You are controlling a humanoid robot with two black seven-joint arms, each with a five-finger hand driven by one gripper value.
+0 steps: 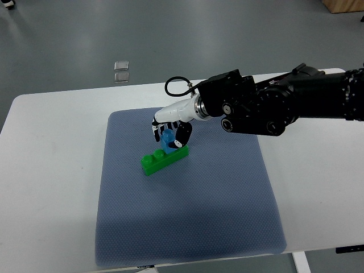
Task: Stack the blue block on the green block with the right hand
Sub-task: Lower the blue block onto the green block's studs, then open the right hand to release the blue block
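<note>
**Blue block held at the green block, seating not yet confirmed**

The fingers [177,138] of the right hand [170,128] are curled closely around the blue block [167,140], which shows between them as a small upright piece. Its lower end sits at or on the upper right end of the green block [164,158]; whether the two are already pressed together cannot be told from this view. The green block lies aslant on the grey-blue mat [187,227], in the mat's upper half, nearer its left edge. The mat covers the middle of the white tabletop [51,170].

By my reading this is the placing step: the blue block is over its target and gripped. The next move likely calls for a straight downward press to seat it on the studs, then a gentle opening of the fingers without tipping the block or dragging the green one sideways.

Count: one blue block, one green block with two studs showing free at its lower left end, one mat, one hand in view. The left arm does not show.
</note>
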